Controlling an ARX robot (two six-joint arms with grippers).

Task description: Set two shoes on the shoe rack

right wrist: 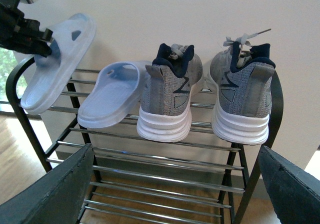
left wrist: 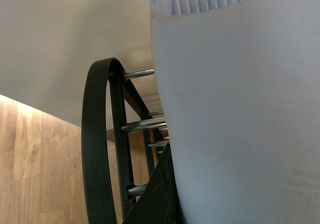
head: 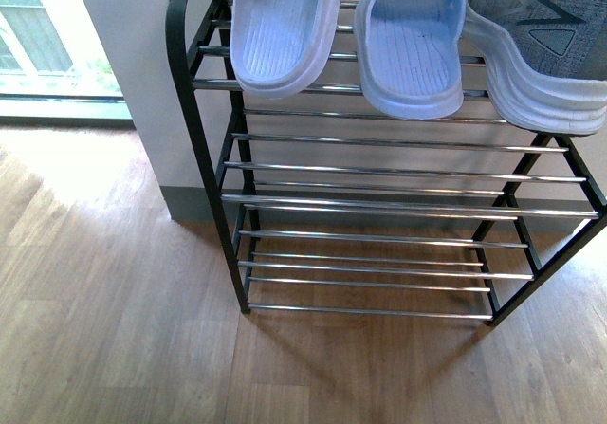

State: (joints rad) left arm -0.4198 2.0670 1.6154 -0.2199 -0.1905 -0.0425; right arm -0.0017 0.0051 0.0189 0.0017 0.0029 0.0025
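Four shoes at the shoe rack (right wrist: 165,156) top tier. Our left gripper (right wrist: 42,46) is clamped on the strap of the left slide sandal (right wrist: 55,63), tilted above the rods. Rubber looks light, bendy; strap hold suits. Right gripper (right wrist: 170,194) spread, empty.

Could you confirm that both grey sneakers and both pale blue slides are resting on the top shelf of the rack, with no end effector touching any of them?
Not quite. The right wrist view shows the left end effector gripping the left slide, holding it tilted above the shoe rack. The other slide and both grey sneakers do rest on the top shelf.
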